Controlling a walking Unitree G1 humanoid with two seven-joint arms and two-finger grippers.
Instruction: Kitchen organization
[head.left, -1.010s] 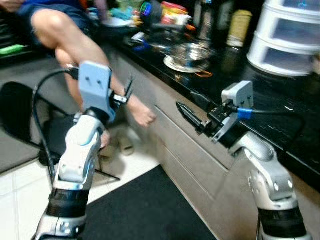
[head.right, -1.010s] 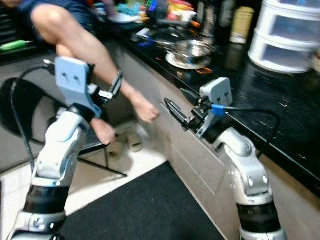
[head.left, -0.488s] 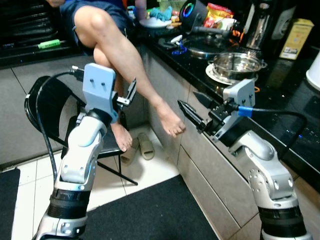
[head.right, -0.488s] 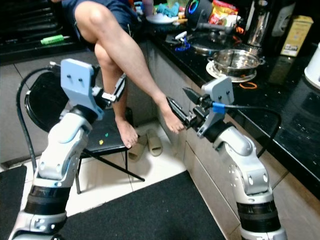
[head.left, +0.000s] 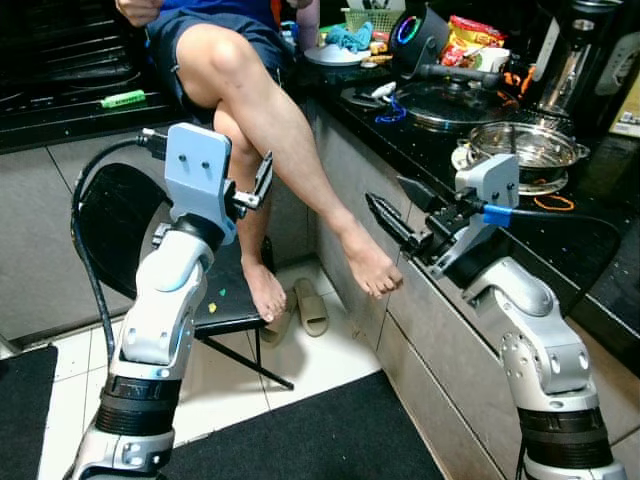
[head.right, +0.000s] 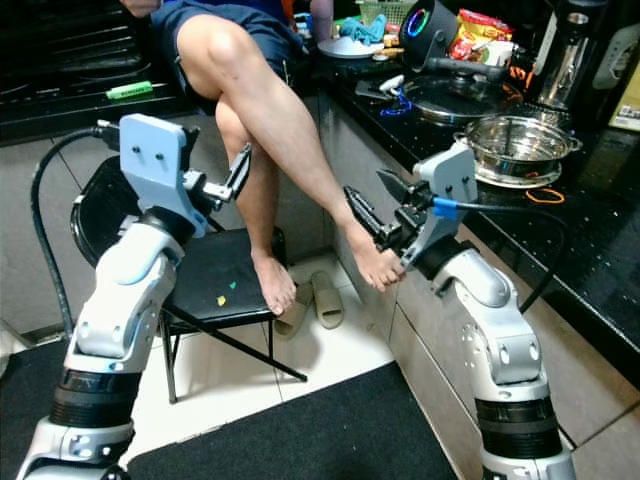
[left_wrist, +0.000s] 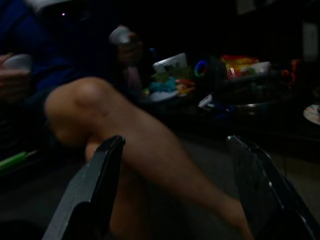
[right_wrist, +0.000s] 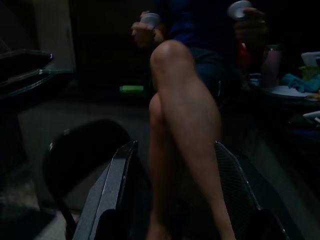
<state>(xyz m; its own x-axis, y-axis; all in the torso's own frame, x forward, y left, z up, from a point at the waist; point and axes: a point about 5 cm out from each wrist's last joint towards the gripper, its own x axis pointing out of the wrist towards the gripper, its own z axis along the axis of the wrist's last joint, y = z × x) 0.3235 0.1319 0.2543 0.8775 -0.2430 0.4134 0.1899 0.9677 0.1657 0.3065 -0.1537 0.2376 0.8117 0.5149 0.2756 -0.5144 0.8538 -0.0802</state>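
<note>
Before the seated person (head.left: 270, 110), both hands (head.left: 262, 180) (head.left: 400, 210) raised, empty.

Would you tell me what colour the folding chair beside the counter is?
Black, seat and frame alike: the folding chair shows best in the right eye view.

Person's crossed legs (head.left: 290, 150) block the gap in front of both grippers. Left gripper (head.left: 262, 182) raised, fingers spread, just beside the shin; right gripper (head.left: 398, 211) fingers apart, just beside the raised foot (head.left: 372, 270) near the cabinet front (head.left: 440, 340). Black folding chair (head.right: 215, 275) under the legs blocks the low middle; slippers (head.left: 300, 310) on the tile by the cabinet base. Free floor: white tile between chair and black mat (head.left: 300, 430). Counter (head.right: 590, 230) far edge crowded: steel bowl on a plate (head.left: 520, 150), lidded pan (head.left: 455, 95), speaker (head.left: 418, 30), snack bags. Near counter edge by the right arm bare, passable.
</note>
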